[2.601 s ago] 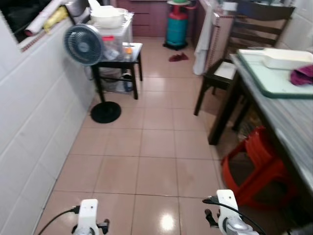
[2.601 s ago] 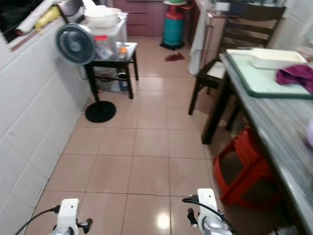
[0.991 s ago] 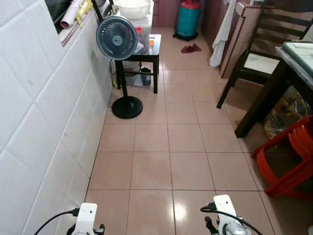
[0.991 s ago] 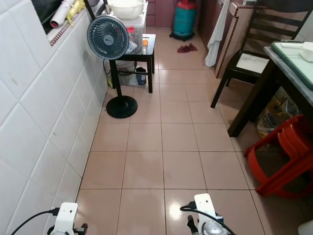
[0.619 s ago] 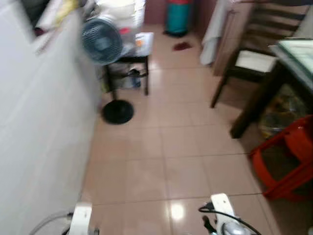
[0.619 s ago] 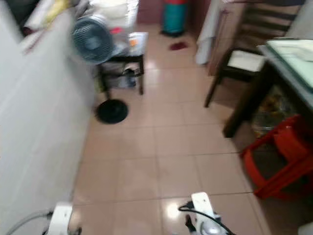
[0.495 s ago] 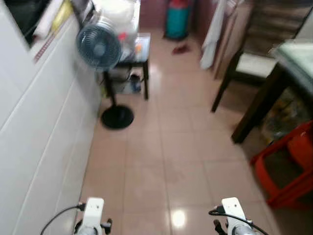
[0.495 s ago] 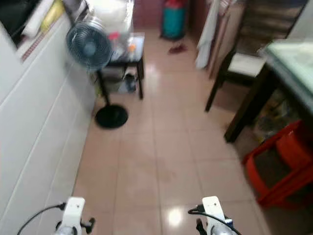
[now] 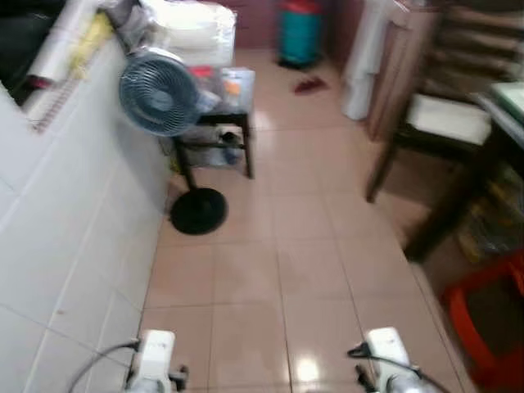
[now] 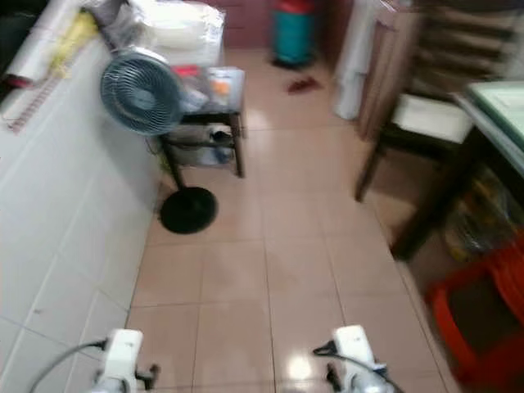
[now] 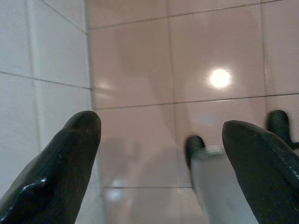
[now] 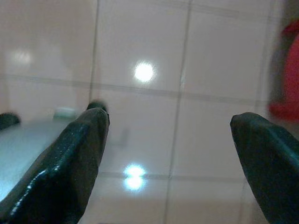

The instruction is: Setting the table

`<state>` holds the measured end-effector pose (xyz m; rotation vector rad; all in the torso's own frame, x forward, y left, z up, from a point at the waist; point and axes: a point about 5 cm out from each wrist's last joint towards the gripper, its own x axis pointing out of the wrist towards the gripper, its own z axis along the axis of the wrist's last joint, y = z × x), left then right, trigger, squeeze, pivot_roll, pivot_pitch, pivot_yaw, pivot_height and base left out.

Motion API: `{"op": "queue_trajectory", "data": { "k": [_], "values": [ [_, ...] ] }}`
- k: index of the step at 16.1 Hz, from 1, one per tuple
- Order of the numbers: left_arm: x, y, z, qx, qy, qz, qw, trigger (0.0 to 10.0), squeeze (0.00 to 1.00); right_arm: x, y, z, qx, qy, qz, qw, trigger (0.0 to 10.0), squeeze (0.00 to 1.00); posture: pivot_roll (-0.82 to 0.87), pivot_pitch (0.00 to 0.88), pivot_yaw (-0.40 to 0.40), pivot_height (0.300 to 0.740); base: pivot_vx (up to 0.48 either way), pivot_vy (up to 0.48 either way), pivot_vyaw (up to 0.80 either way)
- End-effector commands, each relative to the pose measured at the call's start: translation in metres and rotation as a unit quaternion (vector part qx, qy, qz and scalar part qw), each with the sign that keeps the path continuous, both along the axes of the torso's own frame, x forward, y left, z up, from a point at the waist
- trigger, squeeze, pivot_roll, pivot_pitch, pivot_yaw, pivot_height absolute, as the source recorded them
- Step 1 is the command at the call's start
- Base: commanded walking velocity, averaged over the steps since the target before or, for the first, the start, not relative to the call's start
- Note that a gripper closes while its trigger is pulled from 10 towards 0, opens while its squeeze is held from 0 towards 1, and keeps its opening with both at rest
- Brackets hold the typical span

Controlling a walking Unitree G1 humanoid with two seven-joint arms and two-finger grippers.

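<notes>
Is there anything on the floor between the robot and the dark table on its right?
Yes. A red plastic stool stands on the floor tiles close against the dark table, on the robot's right. Both pincers, left pincer and right pincer, hang open and empty above bare tiles.

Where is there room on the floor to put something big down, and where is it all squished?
The widest bare patch is the pink tiled floor in the middle, between the white tiled wall and the dark table leg by the red stool. It is crowded around the standing fan and the loaded small black table, and by the dark chair.
</notes>
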<state>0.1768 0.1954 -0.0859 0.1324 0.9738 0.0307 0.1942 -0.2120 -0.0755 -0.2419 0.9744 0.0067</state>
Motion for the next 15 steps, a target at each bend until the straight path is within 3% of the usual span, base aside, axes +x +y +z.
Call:
{"op": "queue_trajectory", "data": {
  "k": [1, 3, 15],
  "values": [
    [-0.009, 0.0189, -0.001, 0.025, 0.015, 0.009, 1.0, 10.0, 0.0, 0.0015, 0.0139, -0.0017, 0.016, 0.001, 0.009, 1.0, 10.0, 0.0, -0.1, 0.105, 0.011, 0.74, 0.428, 0.0, 0.68],
    [-0.0092, 0.0193, -0.0011, 0.027, 0.016, 0.011, 0.999, 10.0, 0.0, 0.0011, 0.0133, -0.0018, 0.016, 0.001, 0.008, 1.0, 10.0, 0.0, -0.1, 0.105, 0.011, 0.74, 0.212, 0.0, 0.53],
    [-0.0087, 0.0181, -0.0012, 0.033, 0.018, 0.013, 0.999, 10.0, 0.0, 0.006, 0.0133, 0.0006, 0.023, -0.004, -0.006, 1.0, 10.0, 0.0, -0.09, 0.093, -0.001, 0.74, 0.0, 0.0, 0.0]
  ]
}}
